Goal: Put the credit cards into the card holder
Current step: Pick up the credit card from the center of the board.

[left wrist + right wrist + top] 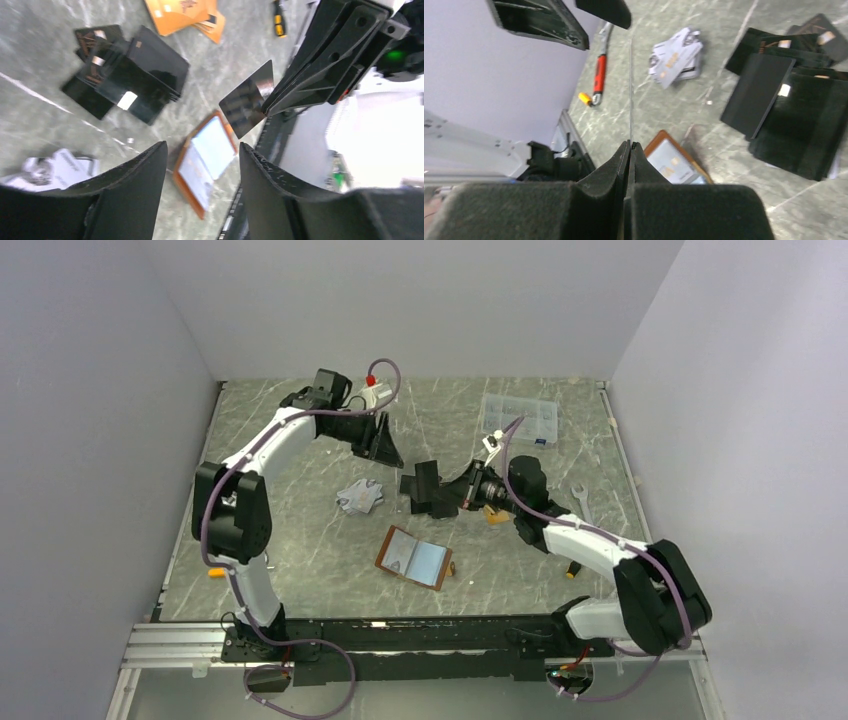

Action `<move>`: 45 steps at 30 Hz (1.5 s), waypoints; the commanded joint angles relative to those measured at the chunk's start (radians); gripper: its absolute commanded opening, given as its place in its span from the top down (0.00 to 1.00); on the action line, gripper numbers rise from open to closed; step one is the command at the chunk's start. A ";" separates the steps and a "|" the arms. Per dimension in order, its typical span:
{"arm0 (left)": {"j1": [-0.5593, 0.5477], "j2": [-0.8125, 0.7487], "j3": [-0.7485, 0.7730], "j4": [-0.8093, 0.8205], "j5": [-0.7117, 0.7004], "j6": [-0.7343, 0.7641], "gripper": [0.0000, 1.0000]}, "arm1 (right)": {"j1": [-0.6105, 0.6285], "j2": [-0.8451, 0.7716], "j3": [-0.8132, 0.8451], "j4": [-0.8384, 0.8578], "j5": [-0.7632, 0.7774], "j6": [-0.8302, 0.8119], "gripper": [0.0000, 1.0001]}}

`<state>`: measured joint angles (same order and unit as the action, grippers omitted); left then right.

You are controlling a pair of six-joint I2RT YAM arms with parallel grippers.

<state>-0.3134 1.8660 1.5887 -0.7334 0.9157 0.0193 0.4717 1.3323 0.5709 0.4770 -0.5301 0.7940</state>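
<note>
The card holder (414, 558) lies open on the table, tan-edged, with pale cards in its pockets. My right gripper (445, 495) hangs above the table, shut on a black credit card (247, 102); the right wrist view shows that card edge-on (630, 90) above the card holder (676, 162). My left gripper (385, 445) is open and holds nothing, just beyond the held card; its fingers (544, 20) hang near the card's far edge. On the table lie the black pile (130, 70), the silver-grey pile (360, 495) and the orange-gold pile (185, 15).
A clear compartment box (518, 420) stands at the back right. A wrench (582, 502) lies right of the right arm. An orange-yellow-handled screwdriver (599, 75) lies by the left table edge, and a yellow-and-black one (279, 20) near the right arm's base.
</note>
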 commanded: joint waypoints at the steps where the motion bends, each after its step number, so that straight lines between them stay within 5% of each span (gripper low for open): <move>1: 0.010 -0.103 -0.064 0.090 0.237 -0.118 0.38 | -0.003 -0.105 -0.021 0.114 -0.065 0.033 1.00; 5: 0.010 -0.148 -0.076 0.110 0.294 -0.168 0.30 | -0.004 -0.164 -0.009 0.072 -0.058 0.020 1.00; 6: 0.010 -0.154 -0.072 0.103 0.304 -0.172 0.10 | -0.004 -0.174 -0.003 0.066 -0.057 0.020 1.00; 7: 0.010 -0.157 -0.066 0.092 0.316 -0.178 0.02 | -0.004 -0.181 0.005 0.058 -0.061 0.019 1.00; 16: 0.009 -0.280 -0.071 0.033 0.277 -0.114 0.01 | -0.004 -0.183 0.072 0.074 -0.108 0.054 1.00; 17: -0.002 -0.303 -0.063 0.026 0.234 -0.101 0.01 | -0.005 -0.178 0.092 0.075 -0.118 0.056 1.00; 21: -0.166 -0.321 0.223 -0.311 -0.362 0.235 0.01 | -0.004 -0.179 0.148 0.031 -0.135 0.026 1.00; 27: -0.141 -0.476 0.155 -0.227 -0.595 0.278 0.01 | -0.016 -0.215 0.161 -0.034 -0.126 -0.014 1.00; 30: -0.112 -0.441 0.084 -0.285 -0.565 0.296 0.00 | -0.018 -0.221 0.162 -0.046 -0.135 -0.023 1.00; 33: -0.060 -0.384 0.119 -0.397 -0.316 0.312 0.01 | -0.018 -0.228 0.170 -0.055 -0.145 -0.029 1.00; 40: -0.024 -0.524 -0.152 0.051 0.047 -0.032 0.02 | -0.018 -0.245 0.188 -0.061 -0.161 -0.035 1.00; 43: -0.026 -0.479 -0.151 0.106 0.150 -0.130 0.20 | -0.018 -0.233 0.188 -0.033 -0.181 -0.022 1.00; 45: -0.026 -0.479 -0.182 0.209 0.186 -0.218 0.18 | -0.018 -0.220 0.183 -0.006 -0.198 -0.006 1.00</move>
<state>-0.3363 1.4166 1.4132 -0.7631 0.9020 0.0006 0.4583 1.1126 0.7151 0.3965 -0.6800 0.7784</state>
